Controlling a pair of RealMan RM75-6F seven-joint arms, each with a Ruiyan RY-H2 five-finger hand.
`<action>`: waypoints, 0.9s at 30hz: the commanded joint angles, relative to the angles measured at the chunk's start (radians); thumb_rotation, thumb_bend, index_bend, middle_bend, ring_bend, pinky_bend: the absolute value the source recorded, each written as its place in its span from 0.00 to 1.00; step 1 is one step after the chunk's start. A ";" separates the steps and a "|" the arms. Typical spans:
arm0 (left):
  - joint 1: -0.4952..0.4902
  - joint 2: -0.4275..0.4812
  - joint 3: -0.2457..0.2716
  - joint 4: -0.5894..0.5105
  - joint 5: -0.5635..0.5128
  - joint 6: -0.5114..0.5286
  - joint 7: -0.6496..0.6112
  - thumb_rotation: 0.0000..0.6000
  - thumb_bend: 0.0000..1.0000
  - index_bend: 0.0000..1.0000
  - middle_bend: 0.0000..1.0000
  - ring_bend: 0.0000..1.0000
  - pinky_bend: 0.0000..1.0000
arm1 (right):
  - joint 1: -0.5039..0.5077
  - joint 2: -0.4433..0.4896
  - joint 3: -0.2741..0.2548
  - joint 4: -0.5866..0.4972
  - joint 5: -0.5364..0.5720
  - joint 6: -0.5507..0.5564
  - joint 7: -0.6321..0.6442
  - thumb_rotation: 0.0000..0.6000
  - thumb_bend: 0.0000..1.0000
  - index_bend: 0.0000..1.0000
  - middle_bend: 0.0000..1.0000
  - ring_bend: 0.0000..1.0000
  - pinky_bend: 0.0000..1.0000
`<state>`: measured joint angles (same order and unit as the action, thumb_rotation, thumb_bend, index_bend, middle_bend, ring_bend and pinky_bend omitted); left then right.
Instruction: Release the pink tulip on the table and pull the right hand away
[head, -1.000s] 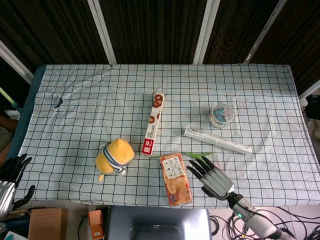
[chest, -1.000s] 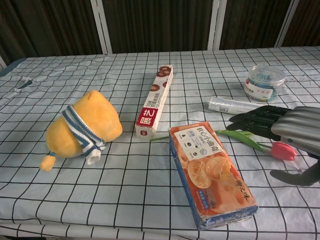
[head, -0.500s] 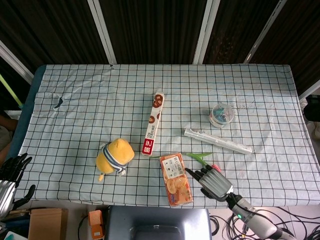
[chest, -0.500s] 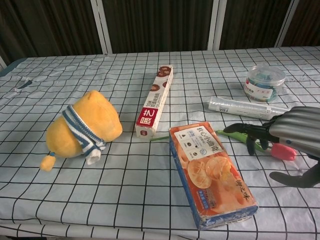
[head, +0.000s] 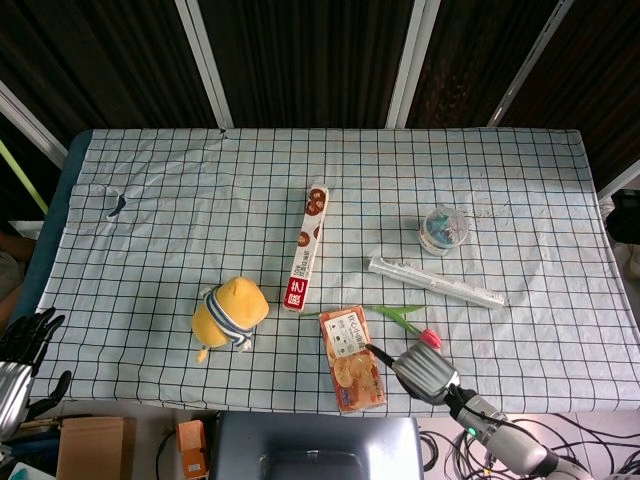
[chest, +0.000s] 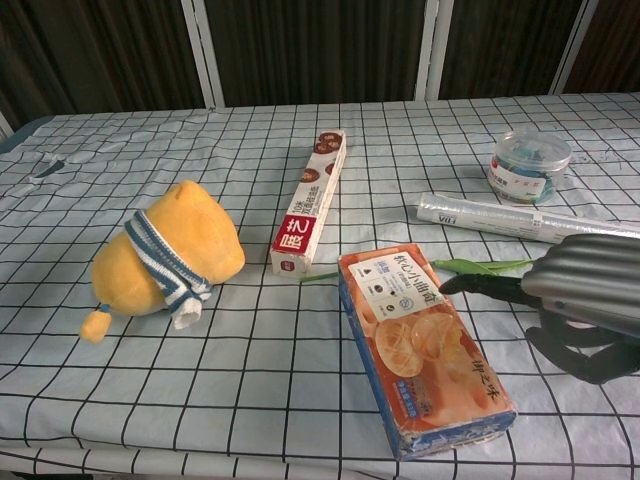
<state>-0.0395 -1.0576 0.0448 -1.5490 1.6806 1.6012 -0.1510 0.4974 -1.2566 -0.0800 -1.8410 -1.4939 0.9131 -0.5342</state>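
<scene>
The pink tulip (head: 420, 330) lies flat on the tabletop (head: 150, 250), between the snack box (head: 351, 372) and the long clear tube (head: 436, 281), resting free so the right hand (head: 422, 370) can leave; its fingers appear curled inward on nothing, though that is hard to confirm.
</scene>
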 joint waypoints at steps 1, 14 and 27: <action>0.001 0.000 0.000 0.002 0.000 0.003 -0.001 1.00 0.42 0.00 0.00 0.01 0.00 | -0.002 0.003 -0.002 -0.002 -0.002 0.008 -0.002 1.00 0.71 0.00 1.00 1.00 1.00; 0.001 -0.003 0.001 0.000 0.000 -0.002 0.010 1.00 0.42 0.00 0.00 0.01 0.00 | -0.048 0.059 -0.017 -0.048 -0.019 0.099 0.088 1.00 0.32 0.00 0.07 0.20 0.42; -0.002 -0.011 -0.001 -0.007 -0.009 -0.018 0.035 1.00 0.42 0.00 0.00 0.01 0.00 | -0.417 0.043 -0.069 0.128 -0.207 0.724 0.153 1.00 0.26 0.00 0.00 0.00 0.00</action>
<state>-0.0403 -1.0667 0.0440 -1.5544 1.6726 1.5861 -0.1193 0.1882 -1.1804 -0.1387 -1.8156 -1.6385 1.4964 -0.4592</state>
